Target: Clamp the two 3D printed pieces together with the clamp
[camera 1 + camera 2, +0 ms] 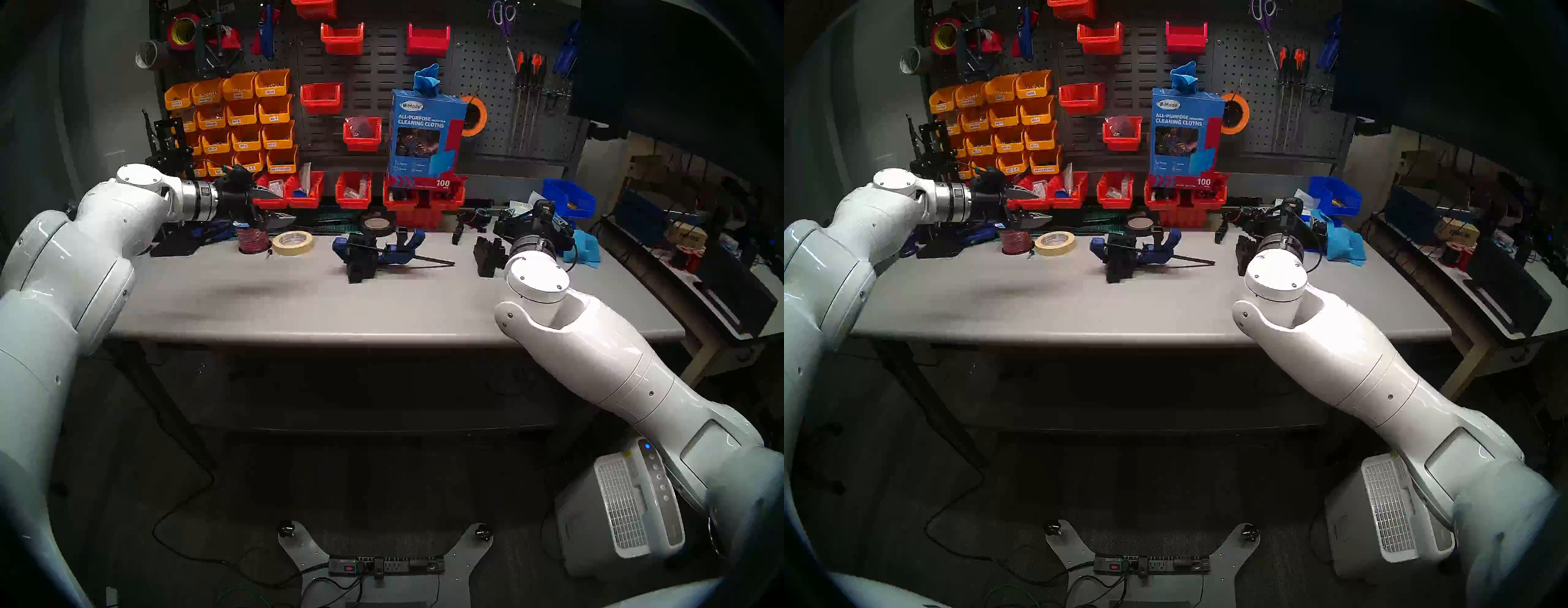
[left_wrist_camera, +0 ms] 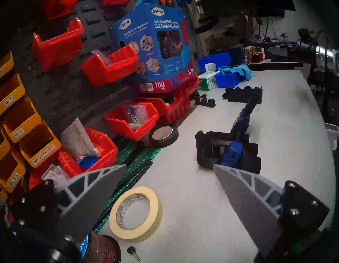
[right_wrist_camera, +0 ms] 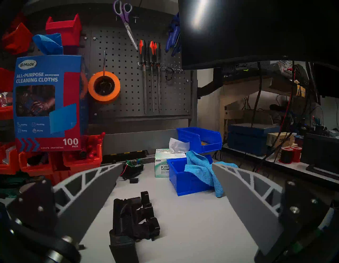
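I am holding my left gripper (image 2: 169, 166) and right gripper (image 3: 167, 164) spread apart and empty above the workbench (image 1: 297, 305). Between them, ahead of the left one, the bar clamp (image 1: 392, 254) is lying with its blue jaws closed around the two 3D printed pieces (image 1: 360, 261), so I judge the clamping done. A bulkier pronged black part (image 3: 134, 218) is sitting just below my right fingers (image 3: 95, 194), untouched.

Head pair: high, facing table (image 1: 297, 305) and pegboard (image 1: 488, 85). Wrist views: low, near tabletop, sharing cloth box (image 2: 156, 46) with head views.
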You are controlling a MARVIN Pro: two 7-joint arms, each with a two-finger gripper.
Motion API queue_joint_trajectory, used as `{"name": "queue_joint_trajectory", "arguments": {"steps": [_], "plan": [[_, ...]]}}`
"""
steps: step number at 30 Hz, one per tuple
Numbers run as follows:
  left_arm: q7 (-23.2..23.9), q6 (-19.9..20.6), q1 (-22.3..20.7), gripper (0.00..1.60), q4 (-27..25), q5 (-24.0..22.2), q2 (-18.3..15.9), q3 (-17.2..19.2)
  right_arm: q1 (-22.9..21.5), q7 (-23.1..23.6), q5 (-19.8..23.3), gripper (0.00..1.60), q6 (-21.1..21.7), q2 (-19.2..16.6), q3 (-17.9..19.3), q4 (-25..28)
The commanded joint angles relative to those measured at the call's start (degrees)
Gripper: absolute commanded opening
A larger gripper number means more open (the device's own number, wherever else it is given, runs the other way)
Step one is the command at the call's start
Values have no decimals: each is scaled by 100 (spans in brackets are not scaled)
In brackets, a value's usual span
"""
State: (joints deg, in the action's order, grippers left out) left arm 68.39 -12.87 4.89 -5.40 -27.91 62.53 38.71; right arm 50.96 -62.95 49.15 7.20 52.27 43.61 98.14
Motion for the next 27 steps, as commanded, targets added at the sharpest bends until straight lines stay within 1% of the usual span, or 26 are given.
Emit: {"name": "queue_joint_trajectory", "arguments": {"steps": [1,27], "plan": [[-19,-71,-118,160,-34,-52,5,74,13,56,-90,160,-177,-127,39,108],[-17,-121,-104,160,-33,-30,3,127,10,87,-84,160,-266,-166,9,113]]}}
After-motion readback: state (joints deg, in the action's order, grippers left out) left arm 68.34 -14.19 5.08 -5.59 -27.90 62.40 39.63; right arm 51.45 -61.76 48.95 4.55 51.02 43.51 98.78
